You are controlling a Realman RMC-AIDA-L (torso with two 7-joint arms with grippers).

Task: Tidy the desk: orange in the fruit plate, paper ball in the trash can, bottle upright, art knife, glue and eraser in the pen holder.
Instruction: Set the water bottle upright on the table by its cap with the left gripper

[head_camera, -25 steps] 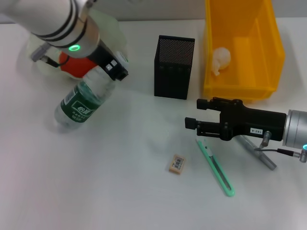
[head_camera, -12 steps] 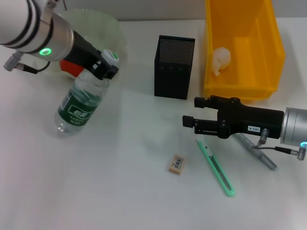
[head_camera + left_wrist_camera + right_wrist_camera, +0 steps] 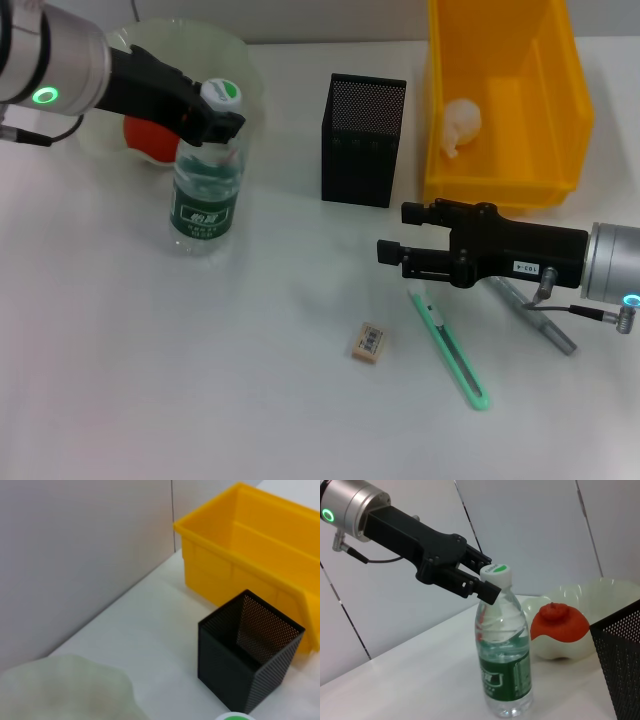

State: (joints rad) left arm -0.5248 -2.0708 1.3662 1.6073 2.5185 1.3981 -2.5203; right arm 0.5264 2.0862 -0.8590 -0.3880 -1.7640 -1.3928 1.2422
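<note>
The bottle (image 3: 207, 190) stands upright on the table just in front of the fruit plate (image 3: 190, 38). My left gripper (image 3: 214, 122) is shut on its neck, right under the white-green cap; the right wrist view shows the left gripper (image 3: 481, 583) and the bottle (image 3: 503, 660) too. The orange (image 3: 148, 136) lies in the plate. Inside the yellow trash can (image 3: 560, 100) sits the paper ball (image 3: 462, 122). My right gripper (image 3: 402, 233) hovers open above the tip of the green art knife (image 3: 448, 346). The eraser (image 3: 369, 341) lies left of the knife. The pen holder (image 3: 364, 140) stands mid-table.
A grey stick (image 3: 538, 318), possibly the glue, lies partly under my right arm. The left wrist view shows the pen holder (image 3: 249, 655), the trash can (image 3: 240, 555) and the plate's rim (image 3: 65, 685) by the back wall.
My left gripper has swung the bottle from lying tilted to standing upright, moving it a little right. The right gripper has crept slightly left.
</note>
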